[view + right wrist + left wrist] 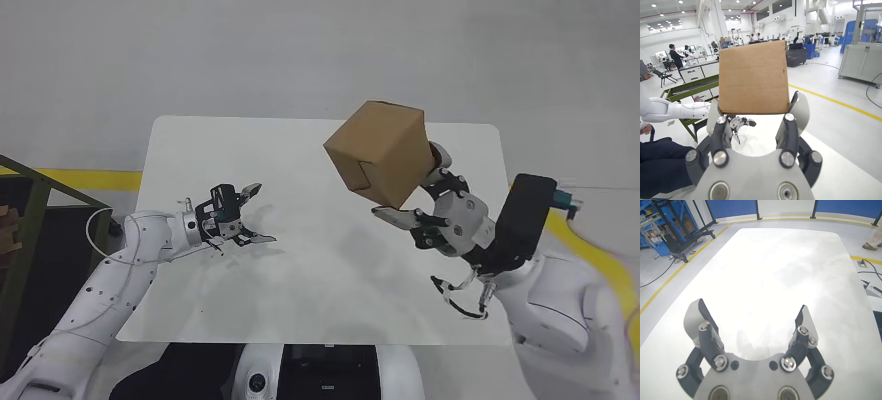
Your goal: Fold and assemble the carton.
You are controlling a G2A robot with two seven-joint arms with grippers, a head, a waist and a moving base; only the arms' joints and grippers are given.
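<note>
Between right gripper (pixel 756 106) jaws we clamp the carton (pixel 752 77) by one edge only; shallow bite, it could pivot out. Our left gripper (pixel 753 313) jaws sit apart, empty.

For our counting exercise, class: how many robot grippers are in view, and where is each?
2. The left gripper hangs open and empty over the table's left half; the right gripper holds the carton up above its right half.

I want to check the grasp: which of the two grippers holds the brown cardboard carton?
The right gripper: its fingers clamp the brown cardboard carton; the left gripper is open and empty.
</note>
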